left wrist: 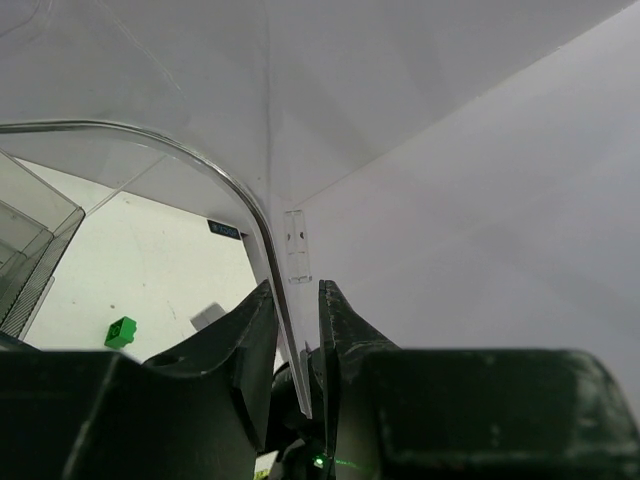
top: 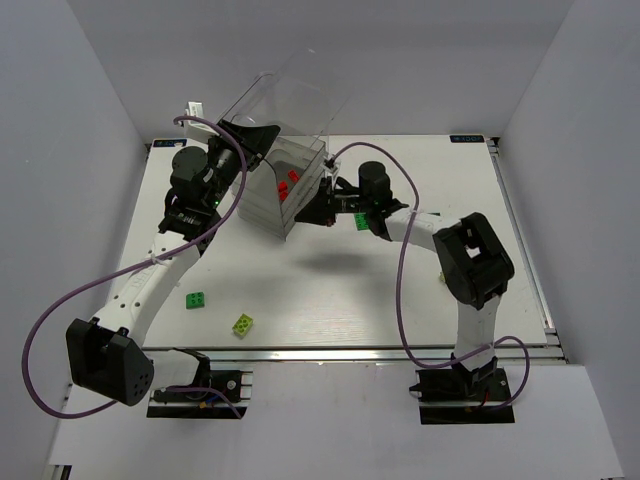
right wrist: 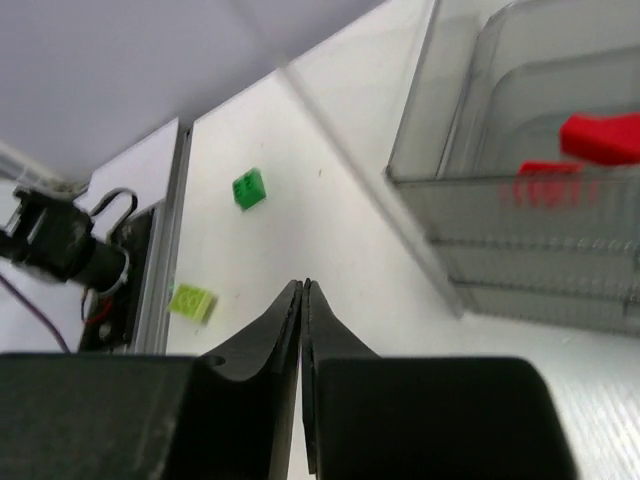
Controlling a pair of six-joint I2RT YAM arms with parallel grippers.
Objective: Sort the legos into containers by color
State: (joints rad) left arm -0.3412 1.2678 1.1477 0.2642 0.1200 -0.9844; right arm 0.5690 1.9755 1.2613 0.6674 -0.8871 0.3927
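Note:
The clear box point(top: 283, 196) of stacked containers stands at the back of the table, its rounded lid point(top: 292, 92) swung up. My left gripper point(top: 250, 140) is part open around the lid's edge point(left wrist: 283, 262); in the left wrist view the left gripper point(left wrist: 297, 288) has the thin clear wall between its fingers. Red legos point(top: 289, 181) lie in an upper compartment, and they show as red legos point(right wrist: 598, 138) in the right wrist view. My right gripper point(top: 320, 208) hovers beside the box front. In its own view the right gripper point(right wrist: 303, 285) is shut with nothing in it. A green lego point(top: 361, 221) lies just beside it.
A green lego point(top: 197, 299) and a yellow-green lego point(top: 242, 324) lie near the front left of the white table point(top: 330, 290). The right wrist view shows the same green lego point(right wrist: 249, 188) and yellow-green lego point(right wrist: 192, 300) near the table's rail point(right wrist: 160, 260). White walls enclose three sides.

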